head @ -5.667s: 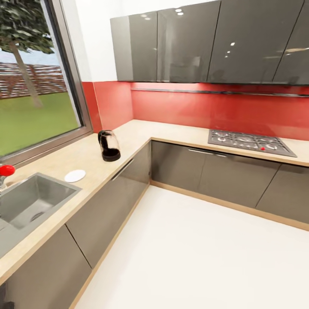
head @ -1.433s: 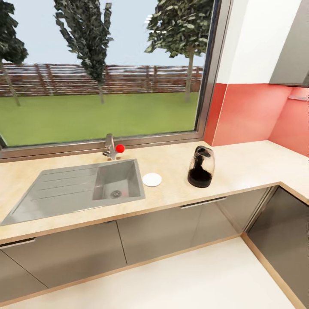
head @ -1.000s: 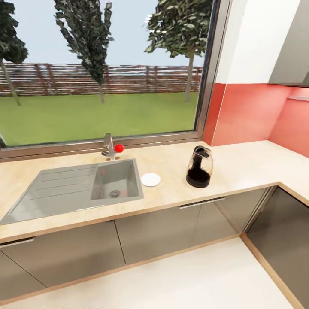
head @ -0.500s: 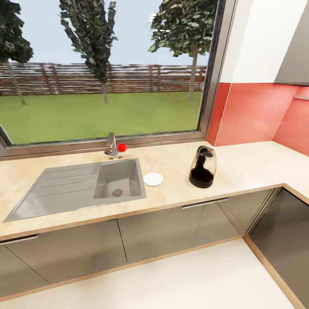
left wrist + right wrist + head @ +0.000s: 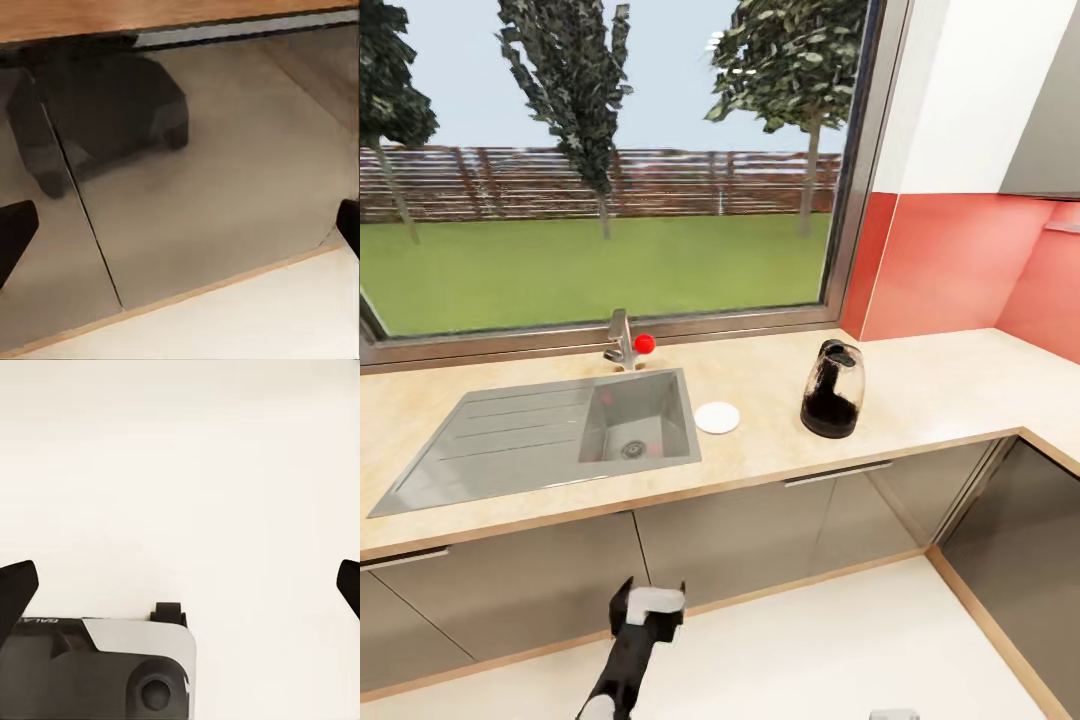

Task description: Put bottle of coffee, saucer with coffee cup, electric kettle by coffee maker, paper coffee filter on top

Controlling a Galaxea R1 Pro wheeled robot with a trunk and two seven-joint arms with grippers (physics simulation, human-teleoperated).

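Note:
On the beige countertop [image 5: 920, 390], right of the sink, stands a clear glass jug with a black base and handle, which looks like the electric kettle [image 5: 832, 390]. A flat white round disc, probably the saucer [image 5: 717, 417], lies between it and the sink. My left gripper [image 5: 650, 592] hangs low in front of the grey cabinet doors, well below the counter. It is open and empty, with its dark fingertips [image 5: 15, 232] far apart facing a cabinet door [image 5: 217, 187]. My right gripper [image 5: 180, 585] is open over the white floor, holding nothing.
A steel sink [image 5: 635, 425] with a drainboard [image 5: 490, 440] is set into the counter under a wide window, with a red-knobbed tap [image 5: 625, 345] behind it. Grey base cabinets [image 5: 760, 530] run below, and the counter turns a corner at the right. The robot's base [image 5: 97, 667] sits on the white floor.
The camera swung from the counter corner to face the sink and has now settled. My left gripper has risen into the bottom of the head view. Kettle and saucer have not moved.

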